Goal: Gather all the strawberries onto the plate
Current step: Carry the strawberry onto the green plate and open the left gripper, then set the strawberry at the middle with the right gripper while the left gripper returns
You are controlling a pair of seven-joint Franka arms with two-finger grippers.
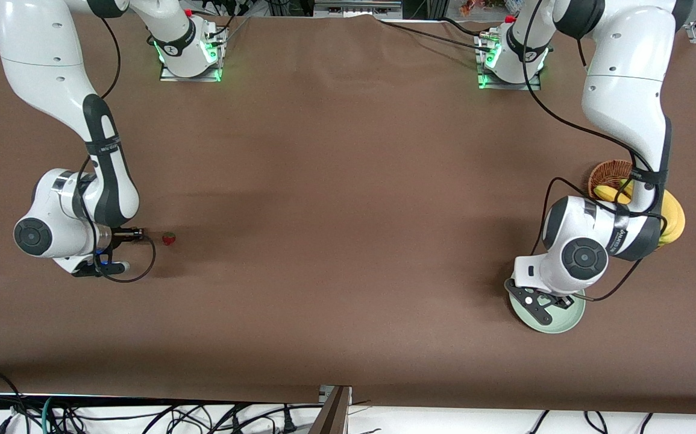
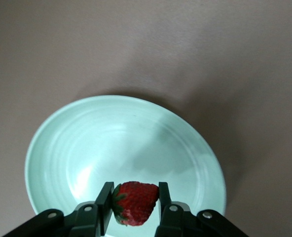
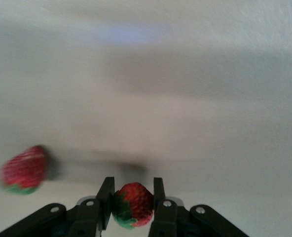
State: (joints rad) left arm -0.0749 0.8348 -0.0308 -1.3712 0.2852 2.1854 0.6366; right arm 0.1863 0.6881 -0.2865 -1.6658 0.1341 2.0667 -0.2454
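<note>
The pale mint-green plate (image 1: pixel 572 321) lies toward the left arm's end of the table, near the front camera. My left gripper (image 2: pixel 134 200) hangs over the plate (image 2: pixel 111 138), shut on a red strawberry (image 2: pixel 135 202) with a green top. Toward the right arm's end, my right gripper (image 3: pixel 131 200) is low over the brown table, shut on a second strawberry (image 3: pixel 132 205). A third strawberry (image 1: pixel 169 239) lies loose on the table beside that hand and also shows in the right wrist view as the loose berry (image 3: pixel 23 169). In the front view the left wrist mostly hides its own fingers.
A brown wicker basket (image 1: pixel 608 173) stands farther from the front camera than the plate, partly under the left arm. Yellow bananas (image 1: pixel 674 218) lie in or against it. Both arm bases stand along the table's back edge.
</note>
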